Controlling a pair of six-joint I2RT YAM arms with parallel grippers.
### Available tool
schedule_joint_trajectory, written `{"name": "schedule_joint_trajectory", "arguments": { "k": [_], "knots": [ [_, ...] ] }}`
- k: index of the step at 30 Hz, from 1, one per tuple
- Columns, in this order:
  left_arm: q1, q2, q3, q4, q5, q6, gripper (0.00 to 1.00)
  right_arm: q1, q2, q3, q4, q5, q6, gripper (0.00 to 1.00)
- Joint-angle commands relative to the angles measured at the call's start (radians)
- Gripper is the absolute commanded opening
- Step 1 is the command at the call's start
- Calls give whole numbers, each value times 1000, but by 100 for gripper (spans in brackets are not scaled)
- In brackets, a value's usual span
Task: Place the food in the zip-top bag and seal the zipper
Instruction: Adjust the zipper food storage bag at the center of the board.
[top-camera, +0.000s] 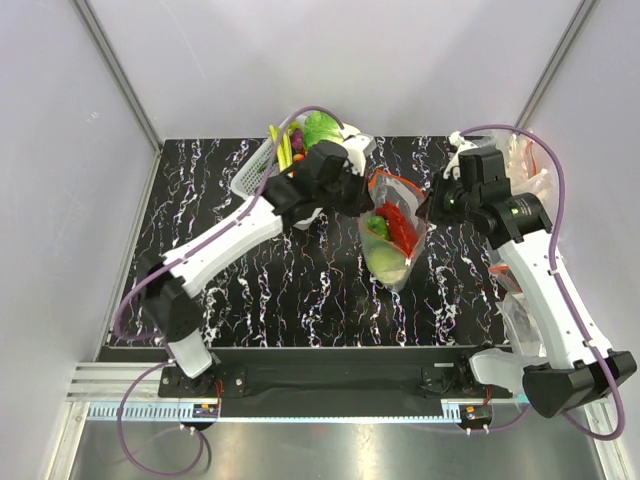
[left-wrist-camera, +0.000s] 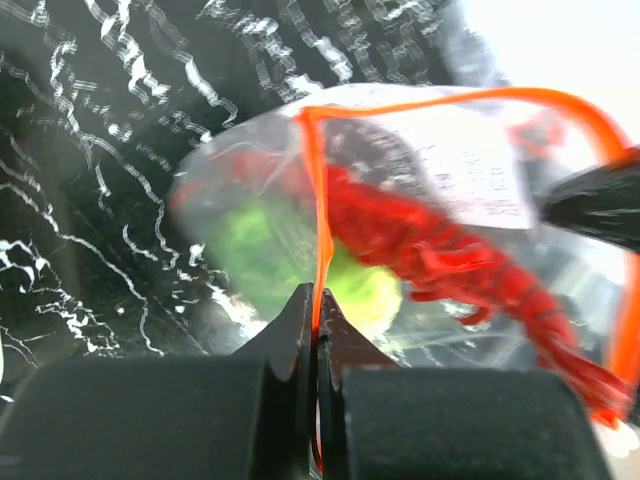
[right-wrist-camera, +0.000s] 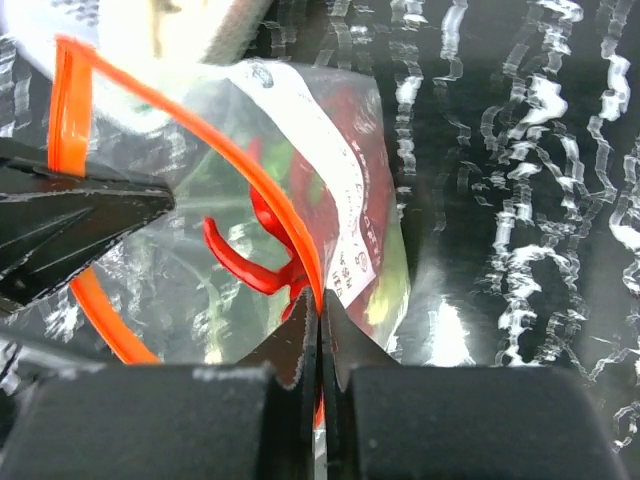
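Observation:
The zip-top bag (top-camera: 402, 277) hangs over the middle of the table, held up by its mouth between both arms. Inside it lie the red lobster (top-camera: 397, 224) and, lower down, the pale green cabbage (top-camera: 382, 259). My left gripper (top-camera: 366, 196) is shut on the orange zipper (left-wrist-camera: 319, 200) at the mouth's left end, its fingertips (left-wrist-camera: 300, 312) pinching the strip. My right gripper (top-camera: 426, 206) is shut on the zipper (right-wrist-camera: 231, 159) at the right end. The mouth gapes in a loop between them. Lobster (left-wrist-camera: 440, 250), cabbage (left-wrist-camera: 258, 250) and a red claw (right-wrist-camera: 238, 266) show through the plastic.
A white basket (top-camera: 256, 168) with leafy greens (top-camera: 322, 128) stands at the back left, just behind the left arm. A heap of clear plastic (top-camera: 522, 312) lies by the right arm at the table's right edge. White walls close in the table.

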Motion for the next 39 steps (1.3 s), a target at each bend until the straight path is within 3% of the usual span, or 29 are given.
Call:
{"name": "schedule_joint_trajectory", "arguments": {
  "k": [1, 4, 7, 13, 14, 16, 18, 24, 29, 33, 39],
  "knots": [
    [0, -144, 19, 1, 102, -5, 0, 107, -23, 113, -64, 20, 46, 0],
    [0, -190, -39, 26, 134, -22, 1, 184, -17, 114, -77, 84, 92, 0],
    [0, -202, -53, 10, 150, -16, 8, 234, -34, 75, -35, 104, 141, 0],
    [0, -257, -141, 58, 148, -3, 54, 255, -96, -30, 40, 144, 244, 0],
    [0, -277, -170, 67, 159, -3, 66, 257, -115, -48, 69, 143, 279, 0],
    [-1, -302, -205, 90, 162, 3, 77, 258, -153, -111, 106, 141, 321, 0],
    [-1, -378, -317, 143, 170, 0, 99, 258, -184, -168, 187, 150, 388, 0],
    [-21, -651, -677, 395, 138, 20, 99, 258, -239, -292, 252, 291, 548, 0],
    [-99, -832, -886, 570, 82, -9, 99, 258, -304, -344, 308, 393, 653, 0],
    [-158, -886, -1001, 647, 9, -64, 99, 257, -314, -357, 340, 436, 721, 0],
    [-242, -894, -1210, 846, -149, -190, 99, 266, -172, -247, 282, 462, 787, 0]
  ]
}}
